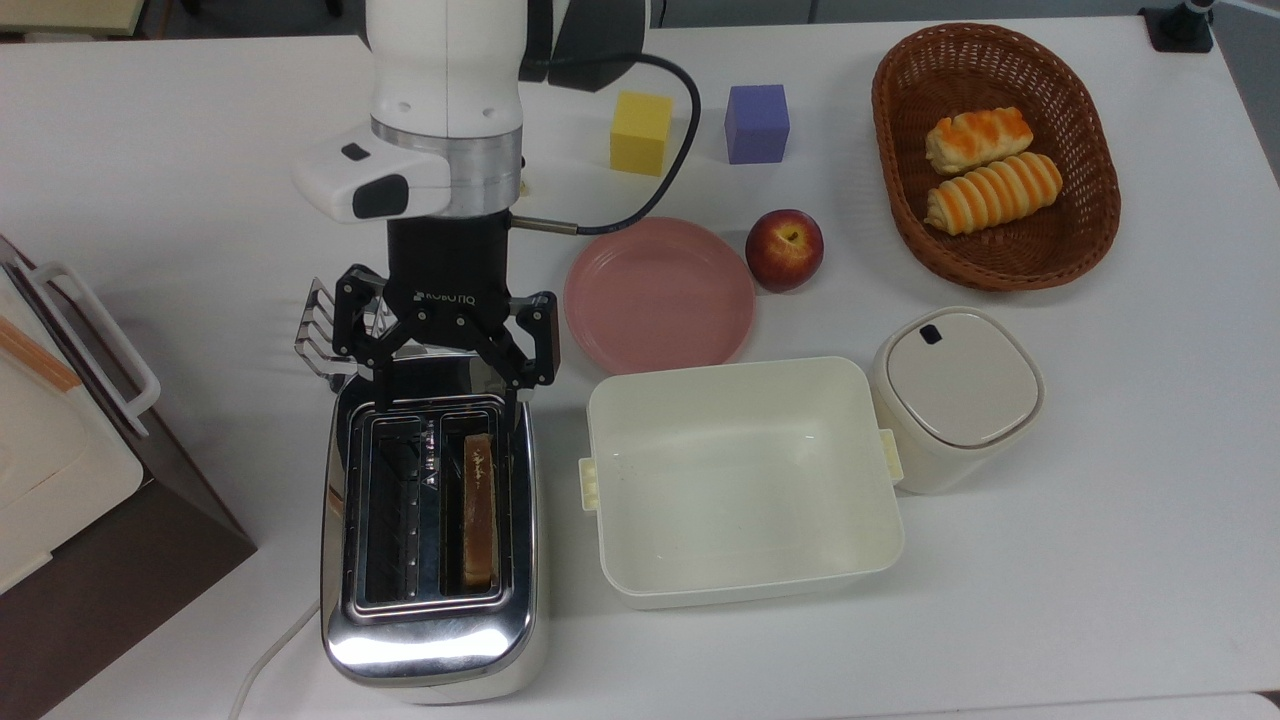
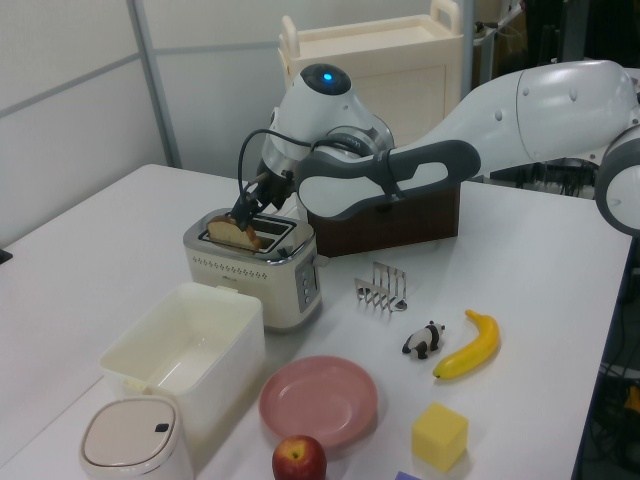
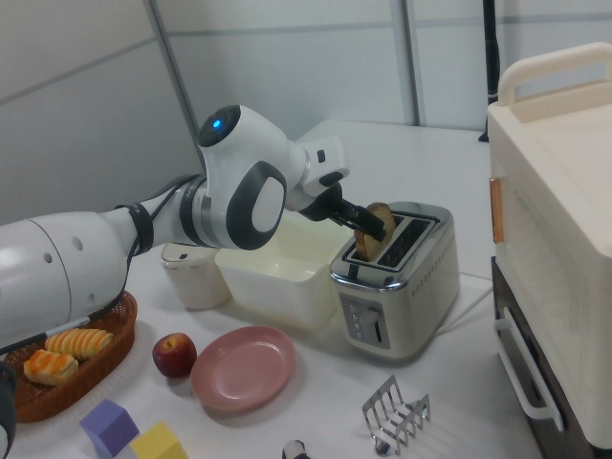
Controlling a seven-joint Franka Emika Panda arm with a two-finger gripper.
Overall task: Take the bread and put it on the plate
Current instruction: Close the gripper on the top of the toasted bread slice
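Note:
The bread (image 1: 479, 510) stands edge-on in the right-hand slot of a chrome toaster (image 1: 430, 640) in the top view. Its rounded top sticks out of the slot in the left view (image 2: 237, 232) and the right view (image 3: 373, 234). My gripper (image 1: 447, 400) is open over the toaster's far end, its fingers spread wider than the slots, just short of the slice's end (image 2: 245, 210) (image 3: 366, 222). The pink plate (image 1: 658, 295) lies bare on the table to the top view's right of the gripper (image 2: 318, 400) (image 3: 242, 368).
A cream tub (image 1: 740, 368) sits beside the toaster, a lidded canister (image 1: 955, 395) next to it. An apple (image 1: 785, 248) touches the plate's side. A wire toast rack (image 1: 330, 330), two foam cubes (image 1: 641, 130), a roll basket (image 1: 890, 100) and a brown cabinet (image 1: 100, 560) surround them.

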